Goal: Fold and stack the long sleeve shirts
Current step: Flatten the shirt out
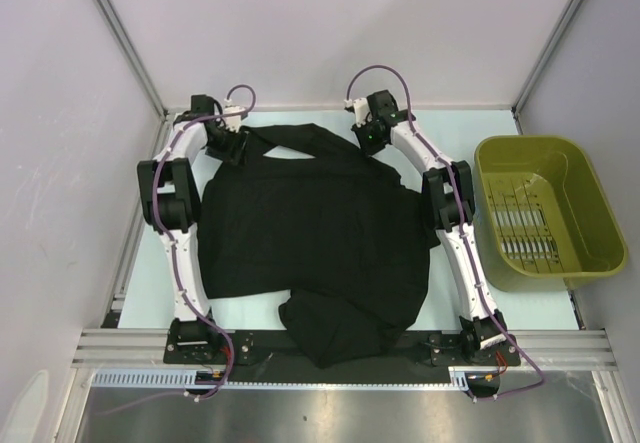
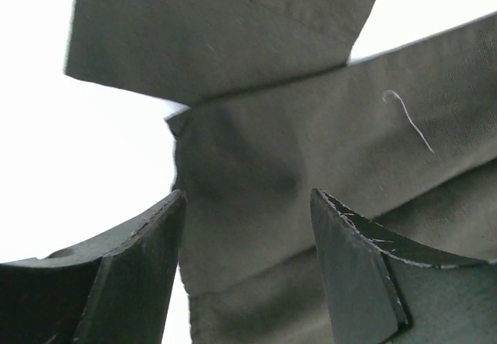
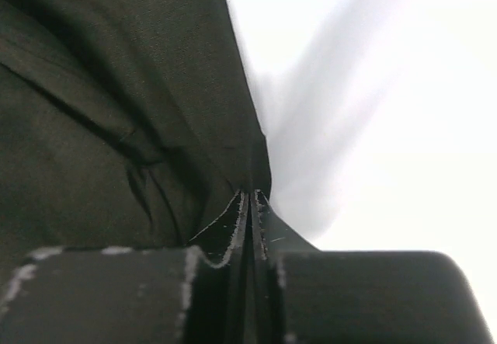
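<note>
While shirt [image 1: 310,233] lies spread, basket [image 1: 488,203] sits beyond right arm [image 1: 463,253].

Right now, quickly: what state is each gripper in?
Left gripper: open, jaws apart over the plain black soft fabric long sleeve shirt, not gripping it.
Right gripper: closed, pinching that shirt's edge.

Plain black long sleeve shirt [image 1: 310,233], unpatterned. Olive-green basket [image 1: 530,141] with pale slats [image 1: 525,225] inside. White arms [image 1: 185,273], black joints [image 1: 165,198], purple cables [image 1: 375,69]. Pale mint counter [image 1: 245,315]. Light grey walls [image 1: 60,113], silver frame rails [image 1: 130,348].
</note>
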Robot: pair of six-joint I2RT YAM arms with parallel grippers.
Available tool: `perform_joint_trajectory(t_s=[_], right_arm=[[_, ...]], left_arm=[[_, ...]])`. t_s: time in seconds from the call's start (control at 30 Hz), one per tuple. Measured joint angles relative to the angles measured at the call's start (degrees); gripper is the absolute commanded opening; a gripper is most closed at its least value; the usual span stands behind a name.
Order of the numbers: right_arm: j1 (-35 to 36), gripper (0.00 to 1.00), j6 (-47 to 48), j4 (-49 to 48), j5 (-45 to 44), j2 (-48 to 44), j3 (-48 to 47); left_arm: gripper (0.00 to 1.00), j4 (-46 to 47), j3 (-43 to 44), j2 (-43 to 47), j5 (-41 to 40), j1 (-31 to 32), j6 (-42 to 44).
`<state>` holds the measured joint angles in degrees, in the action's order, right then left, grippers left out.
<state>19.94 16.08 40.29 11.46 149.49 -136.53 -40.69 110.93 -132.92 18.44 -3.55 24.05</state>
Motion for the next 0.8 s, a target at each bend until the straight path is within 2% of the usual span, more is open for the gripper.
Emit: perform_joint_trajectory(t_s=[0.43,0.53,0.57,0.63,0.67,0.8], right_arm=[[-1.4,0.0,-0.61,-3.85,-4.57,0.0,-0.11],[-1.79,0.0,-0.55,-5.22,-5.29,0.0,-0.11],[-1.92,0.0,-0.48,-5.49,-5.68,0.0,-0.11],[-2.08,0.0,-0.09,-5.77,-6.36,0.0,-0.11],[-2.1,0.0,0.11,-5.9,-6.8,0.0,-0.11],[-2.08,0.0,0.52,-6.75,-8.57,0.0,-0.11]], left_arm=[[0.69,-0.28,8.41,-4.74,-0.33,0.0,-0.04],[0.59,-1.51,10.8,-7.17,-0.2,0.0,-0.04],[0.49,-2.08,11.04,-7.61,-0.11,0.0,-0.02],[0.36,-2.71,11.39,-7.76,0.0,0.0,0.17],[0.24,-3.08,11.43,-7.76,0.04,0.0,0.33],[0.03,-3.58,11.43,-7.76,-0.04,-0.44,-0.07]])
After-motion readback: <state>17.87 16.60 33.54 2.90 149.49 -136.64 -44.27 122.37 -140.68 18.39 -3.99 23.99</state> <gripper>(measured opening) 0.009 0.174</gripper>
